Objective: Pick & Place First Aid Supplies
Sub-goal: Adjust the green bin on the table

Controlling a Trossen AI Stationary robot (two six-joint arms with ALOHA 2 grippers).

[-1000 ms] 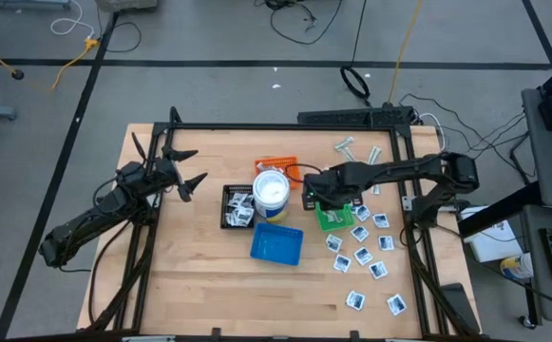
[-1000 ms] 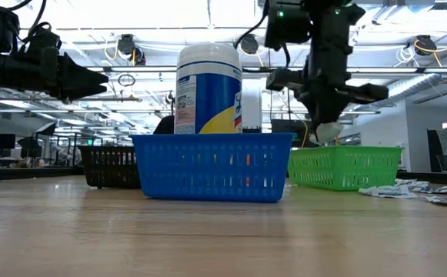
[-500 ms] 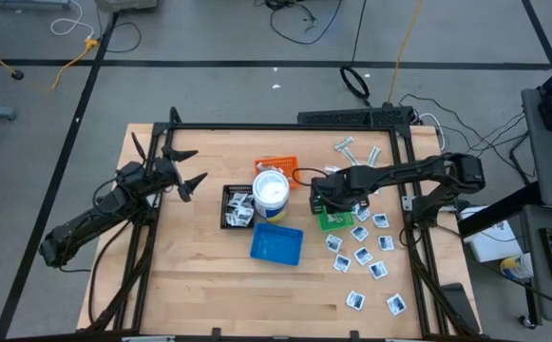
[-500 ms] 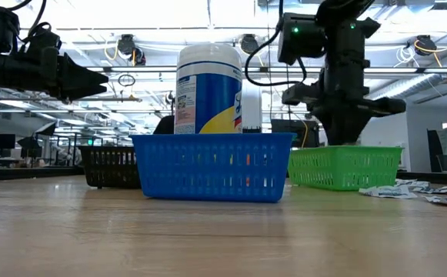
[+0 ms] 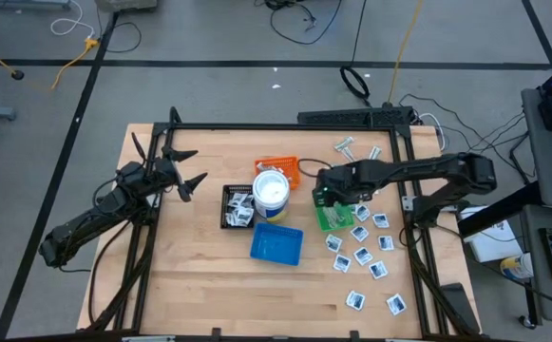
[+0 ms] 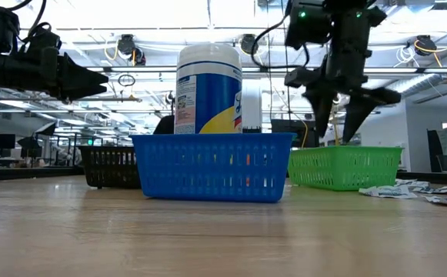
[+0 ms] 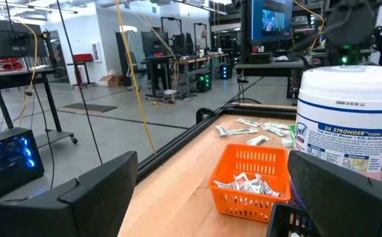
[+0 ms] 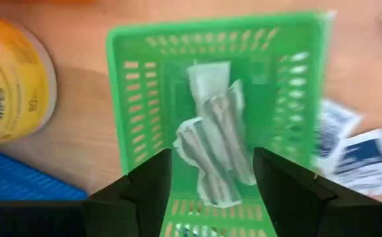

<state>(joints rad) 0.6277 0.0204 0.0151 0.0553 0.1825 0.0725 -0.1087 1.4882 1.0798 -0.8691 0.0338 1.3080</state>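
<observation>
1. I take the green tray [image 5: 333, 217] as my landmark. My right pincer [image 6: 338, 115] hangs just above it with its fingers half open and nothing between them.

2. In the right wrist view, pale wrapped strips [image 8: 214, 135] lie heaped inside the green tray, directly below the half-open fingers [image 8: 148, 191]. I judge this to be the end of a drop: a strip delivered, the place step done.

3. Loose white square packets [image 5: 363, 255] lie scattered on the worktop [image 5: 190, 294] on the side of the green tray nearest the right arm's base, some right up against its rim. A few more wrapped strips [image 5: 347, 147] lie beyond the tray toward the far edge.

4. The blue tray [image 5: 276, 243], the white tub [image 5: 271, 191], the orange tray [image 5: 283, 164] and the black tray [image 5: 237, 206] all sit on the green tray's other side, toward my left arm.

5. My left pincer [image 5: 186, 169] waits far from the green tray, past the black tray, raised and gaping, carrying nothing.

6. Next I would lift clear of the tray wall, swing out to one loose item, come down square over it and pinch flat against the wood; thin packets may slip.
</observation>
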